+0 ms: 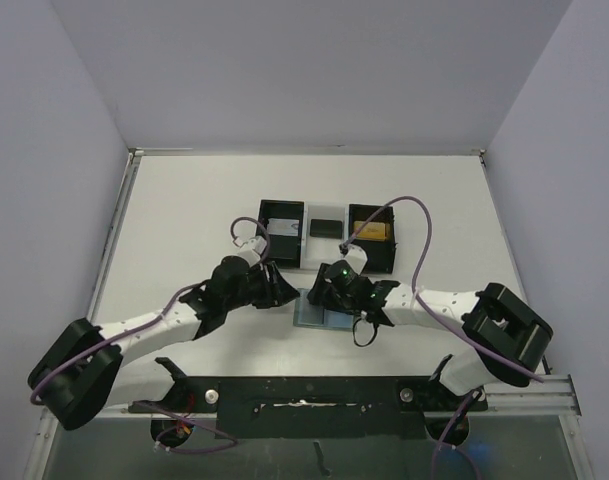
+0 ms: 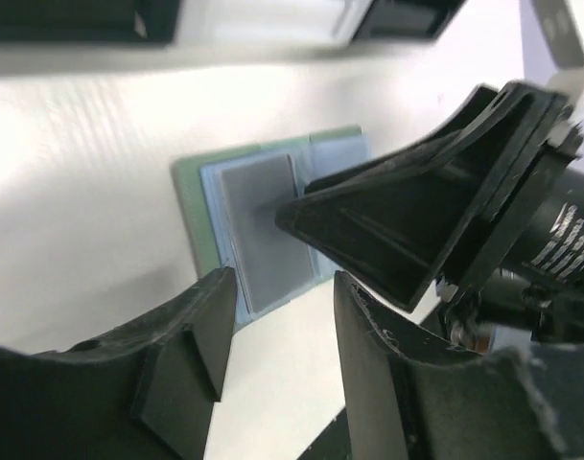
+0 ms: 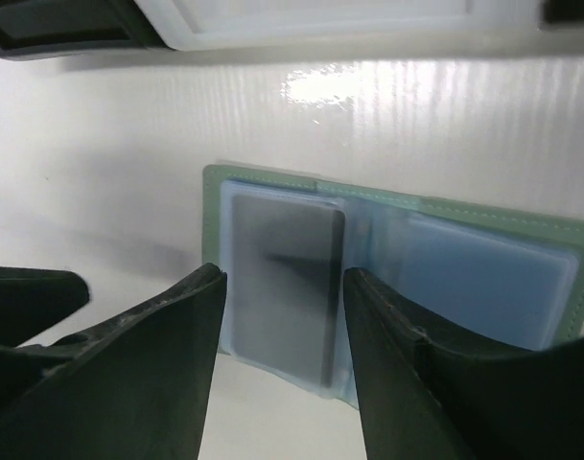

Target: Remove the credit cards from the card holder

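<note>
From my station I saw a white table [image 1: 184, 220] boxed in by pale lilac walls: left [image 1: 44, 150], back [image 1: 314, 70] and right [image 1: 574, 150]. Toward the far side of the table sat a three-compartment tray [image 1: 306, 225], with black end sections and a clear middle one. In both wrist views it showed only as a blur along the top edge. A black rail [image 1: 314, 395] ran along the table's near edge.

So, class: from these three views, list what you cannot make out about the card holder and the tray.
Top view: right gripper covers the back right part of the card holder.
Left wrist view: a right gripper finger hides much of the right pocket.
Right wrist view: blur leaves the right pocket's contents unclear; the top edge cuts off the tray.
</note>
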`<action>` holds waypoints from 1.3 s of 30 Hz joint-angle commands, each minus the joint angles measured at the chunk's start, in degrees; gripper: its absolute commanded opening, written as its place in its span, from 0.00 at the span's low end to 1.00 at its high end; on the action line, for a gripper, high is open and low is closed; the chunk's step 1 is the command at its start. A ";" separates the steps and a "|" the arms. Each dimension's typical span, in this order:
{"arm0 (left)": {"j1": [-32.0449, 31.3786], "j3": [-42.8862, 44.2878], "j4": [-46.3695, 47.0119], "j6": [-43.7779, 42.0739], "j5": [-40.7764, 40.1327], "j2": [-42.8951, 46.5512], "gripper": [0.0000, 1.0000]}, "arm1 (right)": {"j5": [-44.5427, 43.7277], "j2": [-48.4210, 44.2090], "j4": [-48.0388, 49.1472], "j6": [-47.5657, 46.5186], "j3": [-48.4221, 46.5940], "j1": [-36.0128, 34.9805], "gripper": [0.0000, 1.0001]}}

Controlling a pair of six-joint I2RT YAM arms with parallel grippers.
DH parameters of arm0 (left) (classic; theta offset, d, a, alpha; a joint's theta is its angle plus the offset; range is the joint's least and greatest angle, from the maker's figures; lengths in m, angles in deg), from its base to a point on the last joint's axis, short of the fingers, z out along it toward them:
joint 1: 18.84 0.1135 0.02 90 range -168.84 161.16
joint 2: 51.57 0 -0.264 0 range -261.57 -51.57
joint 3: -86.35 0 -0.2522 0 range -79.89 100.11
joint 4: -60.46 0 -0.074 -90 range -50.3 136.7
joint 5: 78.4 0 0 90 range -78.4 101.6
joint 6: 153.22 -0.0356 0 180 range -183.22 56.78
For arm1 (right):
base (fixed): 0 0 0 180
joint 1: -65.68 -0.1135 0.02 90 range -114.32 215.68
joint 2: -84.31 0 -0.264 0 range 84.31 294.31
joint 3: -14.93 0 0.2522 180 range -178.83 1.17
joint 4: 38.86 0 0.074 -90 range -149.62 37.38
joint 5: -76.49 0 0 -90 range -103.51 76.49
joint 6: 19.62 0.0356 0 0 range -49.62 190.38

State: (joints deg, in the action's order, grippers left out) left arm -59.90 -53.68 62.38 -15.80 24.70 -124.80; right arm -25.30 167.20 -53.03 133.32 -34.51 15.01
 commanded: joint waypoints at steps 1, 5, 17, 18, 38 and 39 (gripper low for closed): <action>1.02 -2.00 -4.26 0.57 -13.56 10.47 0.46 | -5.16 2.94 -9.50 -4.69 -9.63 -2.30 0.55; 2.01 -3.97 -6.74 1.01 -18.68 17.02 0.50 | -8.77 8.83 -18.18 -5.10 -17.31 -4.02 0.60; 3.11 -5.57 -8.67 -0.70 -20.13 24.09 0.53 | -15.78 13.70 -28.31 -2.39 -25.71 -8.11 0.70; 3.13 -5.44 -8.60 -0.90 -19.75 23.90 0.53 | -15.86 13.49 -28.27 -2.05 -25.52 -8.05 0.69; 3.40 -4.19 -3.74 -1.65 -13.26 15.43 0.52 | -10.82 18.50 -24.33 1.18 -21.04 -6.96 0.54; 3.36 -4.23 -3.74 -1.73 -13.10 15.41 0.52 | -10.56 17.62 -23.42 1.03 -20.11 -6.60 0.53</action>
State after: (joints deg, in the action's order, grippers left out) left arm -56.91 -59.71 54.42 -15.99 9.58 -108.93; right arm -37.08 183.11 -78.21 132.40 -56.26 8.23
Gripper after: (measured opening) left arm 0.523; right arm 0.571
